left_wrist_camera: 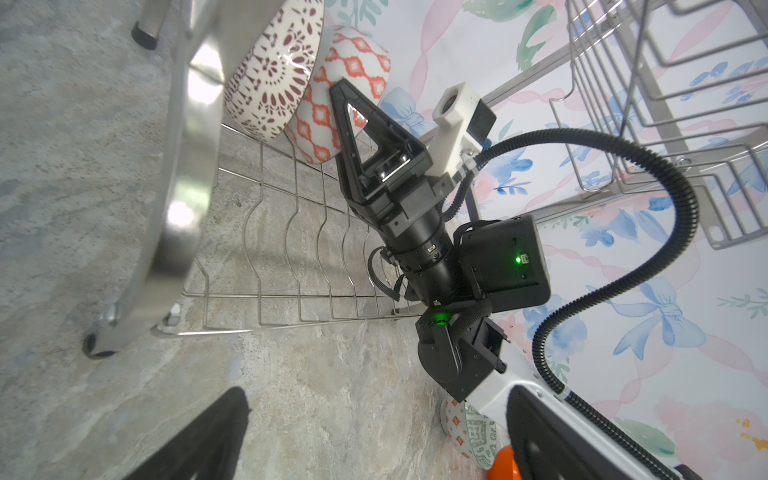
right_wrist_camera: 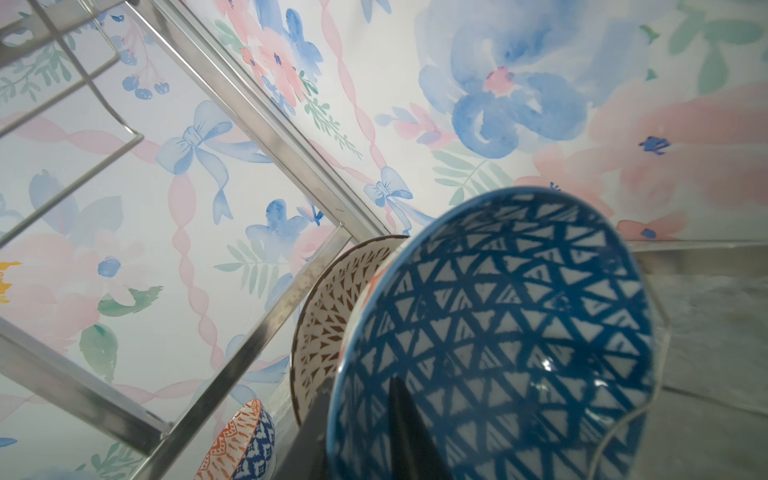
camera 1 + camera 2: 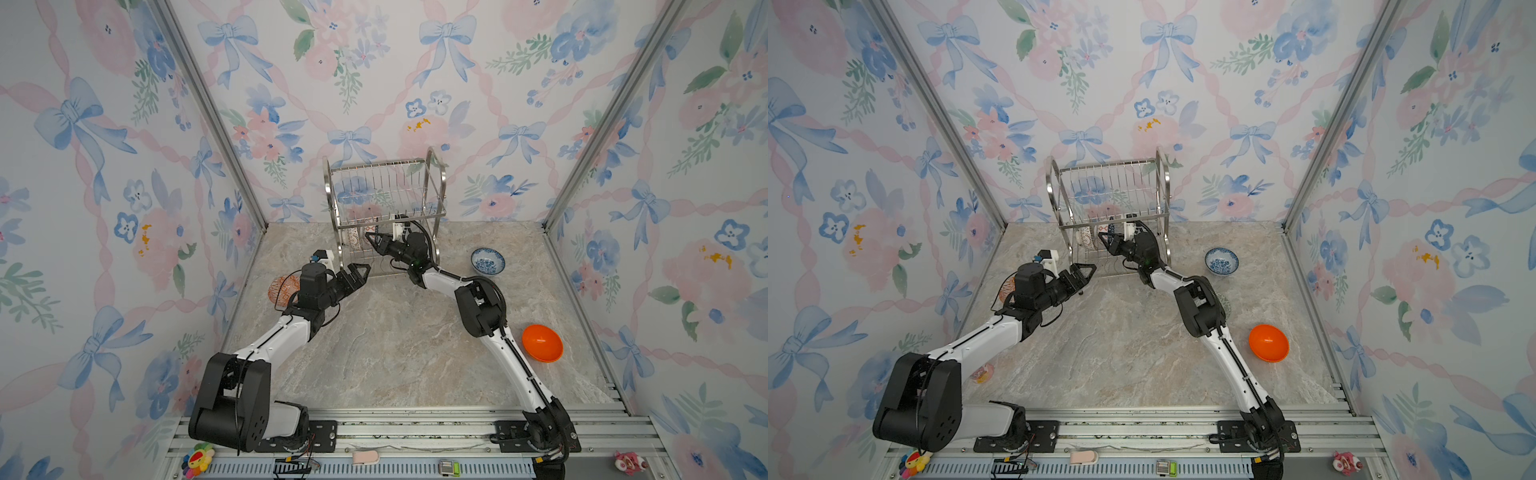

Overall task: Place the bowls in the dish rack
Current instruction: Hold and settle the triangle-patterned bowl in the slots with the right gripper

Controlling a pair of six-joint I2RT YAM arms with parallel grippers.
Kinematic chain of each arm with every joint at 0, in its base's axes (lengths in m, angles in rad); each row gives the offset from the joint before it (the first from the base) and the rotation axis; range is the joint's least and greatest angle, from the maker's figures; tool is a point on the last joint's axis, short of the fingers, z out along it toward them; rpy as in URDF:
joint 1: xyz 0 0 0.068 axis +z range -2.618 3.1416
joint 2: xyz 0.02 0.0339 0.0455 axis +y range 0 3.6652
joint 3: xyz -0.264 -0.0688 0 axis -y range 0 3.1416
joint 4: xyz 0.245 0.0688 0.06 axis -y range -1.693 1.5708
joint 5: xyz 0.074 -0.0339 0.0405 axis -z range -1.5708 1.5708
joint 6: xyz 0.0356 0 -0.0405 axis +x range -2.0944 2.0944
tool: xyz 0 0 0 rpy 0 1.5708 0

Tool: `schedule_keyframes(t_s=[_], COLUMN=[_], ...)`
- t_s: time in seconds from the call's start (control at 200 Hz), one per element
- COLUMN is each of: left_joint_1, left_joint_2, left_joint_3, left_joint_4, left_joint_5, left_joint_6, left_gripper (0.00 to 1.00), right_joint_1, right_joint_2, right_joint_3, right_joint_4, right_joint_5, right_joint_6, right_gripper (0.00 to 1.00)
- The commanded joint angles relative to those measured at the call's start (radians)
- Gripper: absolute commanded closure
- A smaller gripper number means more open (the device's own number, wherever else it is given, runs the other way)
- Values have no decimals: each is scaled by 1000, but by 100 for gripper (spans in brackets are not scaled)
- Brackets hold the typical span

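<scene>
In the lower tier of the dish rack (image 3: 384, 187), 2 rack bowls (image 3: 1086, 239) stand on edge. The right bowl (image 3: 488, 261) sits right of the rack, the front-right bowl (image 3: 542, 343) farther forward, the left bowl (image 3: 284, 289) left-front of it.

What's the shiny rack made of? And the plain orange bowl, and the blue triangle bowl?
The dish rack looks like polished steel: silvery wires and tubes with bright mirror glints. The orange bowl is probably plastic: one plain colour, smooth, soft sheen, though it could be glazed ceramic. The blue triangle bowl looks like glazed ceramic: a painted pattern under a glossy coat.
</scene>
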Motion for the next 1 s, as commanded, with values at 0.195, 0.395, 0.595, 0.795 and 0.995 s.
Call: schedule_keyframes(t_s=[0.195, 0.395, 0.595, 0.795, 0.995], left_joint_1=[-8, -14, -17, -18, -19], left_joint_2=[1, 6, 3, 1, 0], left_joint_3=[21, 22, 23, 22, 21], left_joint_4=[10, 11, 9, 10, 10], left_joint_5=[-10, -11, -12, -13, -13], left_joint_6=[6, 4, 5, 5, 5], left_gripper=[2, 2, 2, 2, 2], right_joint_1=[-16, -17, -17, -17, -22], right_joint_2=[-47, -62, -76, -98, -108], right_joint_3=[-64, -83, -98, -125, -138], right_joint_4=[1, 8, 16, 34, 42], right_joint_5=[9, 12, 16, 24, 27], right_joint_6=[-15, -22, -25, -27, -27], right_gripper=[73, 71, 69, 66, 66])
